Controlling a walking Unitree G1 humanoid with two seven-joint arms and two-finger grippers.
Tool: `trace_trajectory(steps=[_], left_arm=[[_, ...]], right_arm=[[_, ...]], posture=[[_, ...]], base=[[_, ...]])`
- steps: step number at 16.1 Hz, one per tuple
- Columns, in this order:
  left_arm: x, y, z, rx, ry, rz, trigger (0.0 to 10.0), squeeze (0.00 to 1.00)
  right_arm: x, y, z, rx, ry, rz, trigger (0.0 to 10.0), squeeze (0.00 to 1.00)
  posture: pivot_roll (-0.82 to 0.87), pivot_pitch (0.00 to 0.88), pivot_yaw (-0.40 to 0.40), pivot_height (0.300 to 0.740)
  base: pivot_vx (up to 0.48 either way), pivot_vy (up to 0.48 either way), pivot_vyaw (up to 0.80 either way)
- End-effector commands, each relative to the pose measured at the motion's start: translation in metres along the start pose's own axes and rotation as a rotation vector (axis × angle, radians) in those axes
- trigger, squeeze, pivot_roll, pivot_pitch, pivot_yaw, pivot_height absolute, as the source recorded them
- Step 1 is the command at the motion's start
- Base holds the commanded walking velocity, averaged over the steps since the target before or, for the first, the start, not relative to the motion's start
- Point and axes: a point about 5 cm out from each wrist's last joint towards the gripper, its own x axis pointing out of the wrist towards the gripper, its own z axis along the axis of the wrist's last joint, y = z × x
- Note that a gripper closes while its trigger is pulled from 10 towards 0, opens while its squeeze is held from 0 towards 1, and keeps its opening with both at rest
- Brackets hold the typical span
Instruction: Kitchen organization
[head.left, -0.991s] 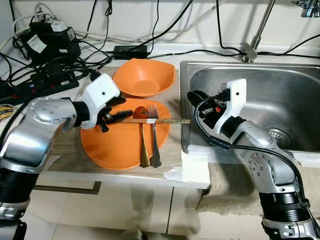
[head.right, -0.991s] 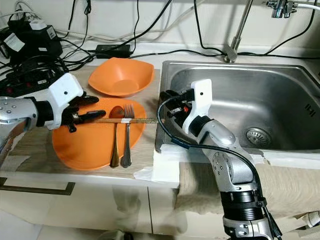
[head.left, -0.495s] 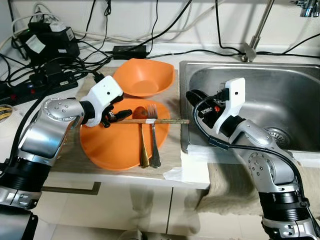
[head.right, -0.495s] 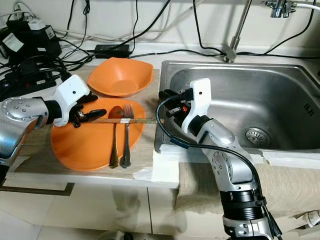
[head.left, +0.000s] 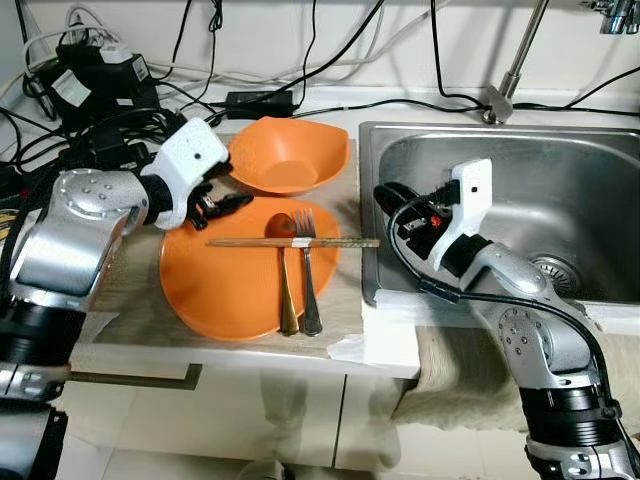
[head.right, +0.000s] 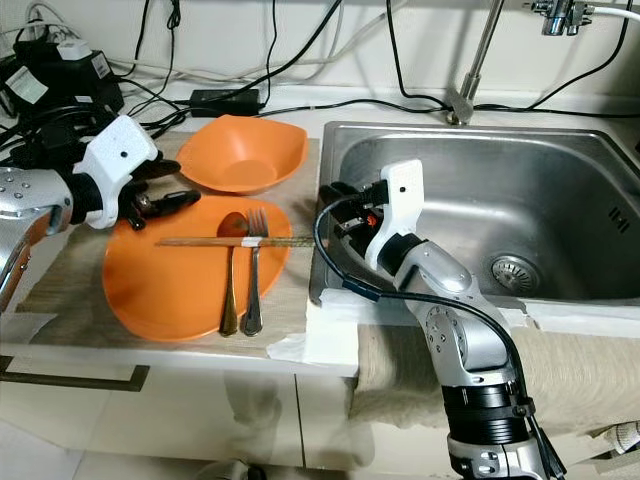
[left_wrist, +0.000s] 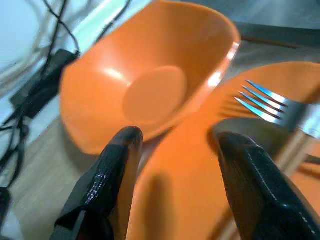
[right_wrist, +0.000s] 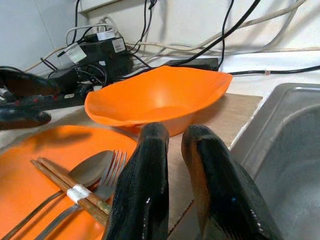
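Chopsticks (head.left: 293, 242) just beside left gripper (head.left: 222, 204)

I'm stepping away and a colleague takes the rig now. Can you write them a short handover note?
Left end effector: open, holding nothing, above the plate's far left edge, near the orange bowl.
Right end effector: fingers close together, holding nothing, over the sink's left rim.
Chopsticks lie across the plate, over the spoon and fork.
Done: cutlery gathered on the plate.
Left: probably picking up the chopsticks.

Left hand (head.left: 232, 203) fingers spread; right hand (head.left: 385, 197) fingers nearly together.
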Motion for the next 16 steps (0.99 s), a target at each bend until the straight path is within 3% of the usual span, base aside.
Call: trace_trajectory(steps=[1,11,16], left_arm=[[-0.002,-0.004,-0.003,-0.007,0.014,-0.028,10.0,0.00],[-0.009,-0.020,0.004,-0.077,-0.033,-0.184,10.0,0.00],[-0.010,-0.017,0.007,-0.100,-0.053,-0.164,10.0,0.00]], right_arm=[[0.000,0.001,0.003,-0.007,0.000,0.008,10.0,0.00],[0.000,0.004,0.004,0.015,0.014,0.042,10.0,0.00],[-0.024,-0.008,0.020,-0.042,0.115,0.150,10.0,0.00]], posture=[[0.07,0.000,0.038,0.740],[0.08,0.000,0.039,0.740],[0.06,0.000,0.039,0.740]], base=[[0.000,0.000,0.00],[0.000,0.000,0.00],[0.000,0.000,0.00]])
